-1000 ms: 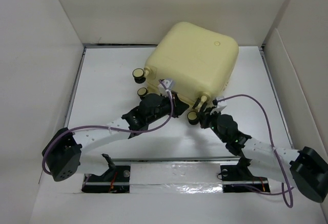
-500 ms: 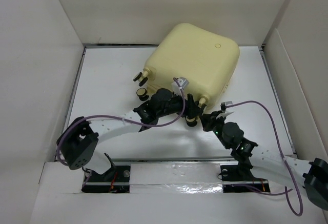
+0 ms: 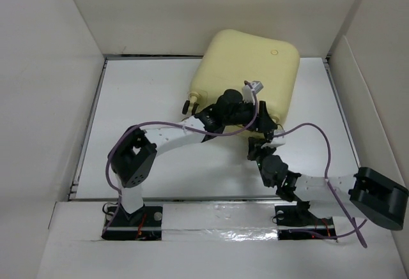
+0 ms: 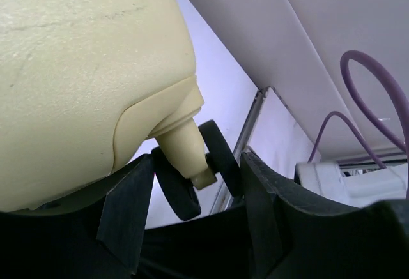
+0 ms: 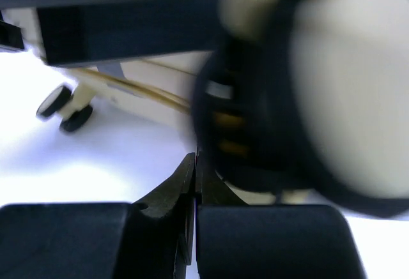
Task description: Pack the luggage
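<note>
My left claw (image 4: 195, 167) is open around wheel (image 4: 220, 158) of luggage (image 4: 77, 68), one finger each side. My right claw (image 5: 195, 164) clenched, just beside luggage.

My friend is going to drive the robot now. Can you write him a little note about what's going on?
Luggage: lying shell-up at the far side of the table; looks closed.
Left pincer: fingers on either side of one wheel; can't tell if it pinches.
Right pincer: shut, empty, low beside the luggage.
Done: nothing that shows; the inside is hidden.
Left: probably steady or turn it by that wheel, then finish packing.
</note>
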`<action>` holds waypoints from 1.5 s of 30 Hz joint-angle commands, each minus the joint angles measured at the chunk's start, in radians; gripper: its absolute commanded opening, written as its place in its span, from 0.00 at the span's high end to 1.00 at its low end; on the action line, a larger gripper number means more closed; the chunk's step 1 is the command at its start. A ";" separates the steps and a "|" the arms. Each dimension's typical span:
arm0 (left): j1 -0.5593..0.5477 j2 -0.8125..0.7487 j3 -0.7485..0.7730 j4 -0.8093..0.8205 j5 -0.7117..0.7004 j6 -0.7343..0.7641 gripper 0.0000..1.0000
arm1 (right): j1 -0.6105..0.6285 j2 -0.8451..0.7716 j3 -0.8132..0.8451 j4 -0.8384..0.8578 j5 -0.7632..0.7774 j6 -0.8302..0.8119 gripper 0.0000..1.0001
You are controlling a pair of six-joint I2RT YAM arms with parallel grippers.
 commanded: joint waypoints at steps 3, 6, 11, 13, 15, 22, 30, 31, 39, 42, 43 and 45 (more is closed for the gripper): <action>-0.045 0.108 0.278 0.101 0.111 -0.062 0.50 | 0.076 0.169 0.134 0.345 -0.069 -0.043 1.00; -0.045 0.127 0.352 0.043 0.122 -0.056 0.46 | 0.076 0.264 0.187 0.497 -0.018 -0.108 1.00; 0.031 -0.023 0.267 -0.057 -0.008 0.019 0.35 | 0.076 0.378 0.172 0.628 -0.072 -0.104 1.00; 0.093 -0.120 0.079 -0.005 -0.031 -0.013 0.33 | 0.076 0.367 0.139 0.622 -0.058 -0.079 1.00; 0.186 -0.290 -0.049 0.071 -0.054 -0.073 0.32 | 0.050 0.340 0.103 0.617 -0.068 -0.043 1.00; 0.340 -0.712 -0.275 -0.360 -0.520 0.048 0.32 | -0.018 0.244 0.077 0.496 -0.160 -0.023 1.00; 0.490 -0.676 -0.251 -0.659 -0.382 0.322 0.11 | -0.053 0.228 0.072 0.494 -0.259 -0.028 1.00; 0.490 -0.660 -0.243 -0.649 -0.341 0.359 0.09 | -0.053 0.228 0.072 0.497 -0.266 -0.028 1.00; 0.440 -0.518 -0.119 -0.643 -0.298 0.558 0.03 | -0.062 0.220 0.066 0.496 -0.317 -0.025 1.00; 0.440 -0.458 -0.092 -0.646 -0.342 0.564 0.03 | -0.071 0.217 0.059 0.505 -0.328 -0.023 1.00; 0.440 -0.433 -0.088 -0.648 -0.352 0.567 0.03 | -0.071 0.214 0.056 0.505 -0.328 -0.022 1.00; 0.440 -0.415 -0.085 -0.634 -0.344 0.570 0.03 | -0.071 0.202 0.049 0.497 -0.328 -0.023 1.00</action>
